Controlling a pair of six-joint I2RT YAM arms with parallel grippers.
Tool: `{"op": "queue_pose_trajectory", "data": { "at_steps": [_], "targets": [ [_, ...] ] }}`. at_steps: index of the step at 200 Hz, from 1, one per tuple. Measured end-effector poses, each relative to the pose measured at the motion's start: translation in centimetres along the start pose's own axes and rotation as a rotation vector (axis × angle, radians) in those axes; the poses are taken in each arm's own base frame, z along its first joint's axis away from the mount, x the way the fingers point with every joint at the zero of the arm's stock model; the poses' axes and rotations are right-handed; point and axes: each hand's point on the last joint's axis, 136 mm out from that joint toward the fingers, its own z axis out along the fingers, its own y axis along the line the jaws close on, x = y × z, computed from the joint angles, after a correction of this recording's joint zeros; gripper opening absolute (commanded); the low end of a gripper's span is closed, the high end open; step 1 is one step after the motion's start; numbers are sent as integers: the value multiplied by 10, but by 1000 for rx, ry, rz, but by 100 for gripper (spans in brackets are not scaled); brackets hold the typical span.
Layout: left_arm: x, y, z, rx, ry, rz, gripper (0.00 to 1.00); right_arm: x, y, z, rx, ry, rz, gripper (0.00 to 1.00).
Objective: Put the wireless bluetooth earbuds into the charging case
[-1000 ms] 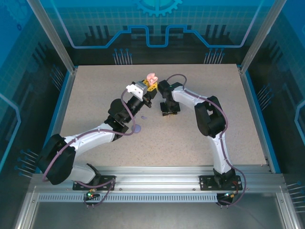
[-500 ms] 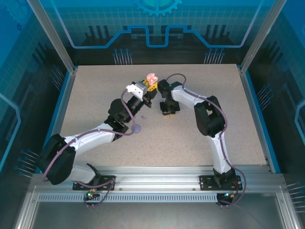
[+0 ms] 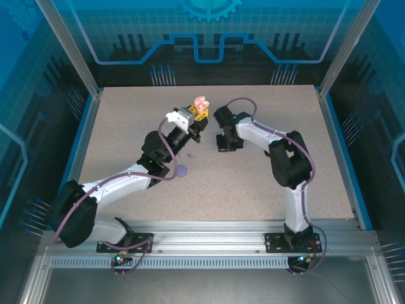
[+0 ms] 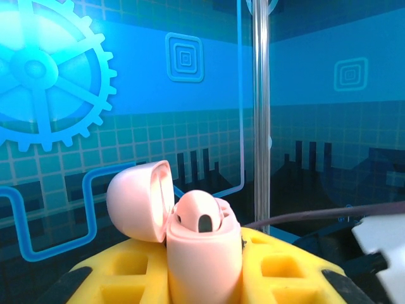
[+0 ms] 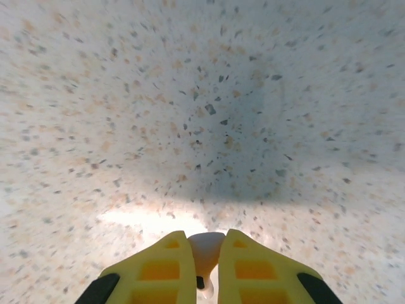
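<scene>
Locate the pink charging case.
In the top view, the pink charging case is at the table's far centre, clamped in the left gripper, just left of the right arm.

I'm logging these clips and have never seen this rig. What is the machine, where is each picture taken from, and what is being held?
Two robot arms are bolted to a speckled table. The overhead picture looks down on both arms. The other two pictures come from a camera on each wrist. The left gripper holds up an open pink case, with one bud already seated inside. The right gripper points down at the table, pinching a pale earbud between its yellow fingers. A lilac disc lies on the table.
</scene>
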Motion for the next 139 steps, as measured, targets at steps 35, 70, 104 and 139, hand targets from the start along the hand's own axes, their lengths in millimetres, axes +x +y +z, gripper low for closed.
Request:
{"op": "queue_pose_trajectory", "data": {
  "at_steps": [35,70,104,139],
  "targets": [
    [-5,-1,2,9,-7,0,0,-24,3,-56,-67,-160,16,9],
    [-7,-5,3,26,-12,-1,0,-43,2,-127,-127,-340,31,9],
    [-10,-7,4,40,-19,0,0,-51,-5,-201,-165,-513,33,9],
    [-10,-10,5,57,-16,0,0,-61,-5,-277,-218,-687,15,10]
  ]
}}
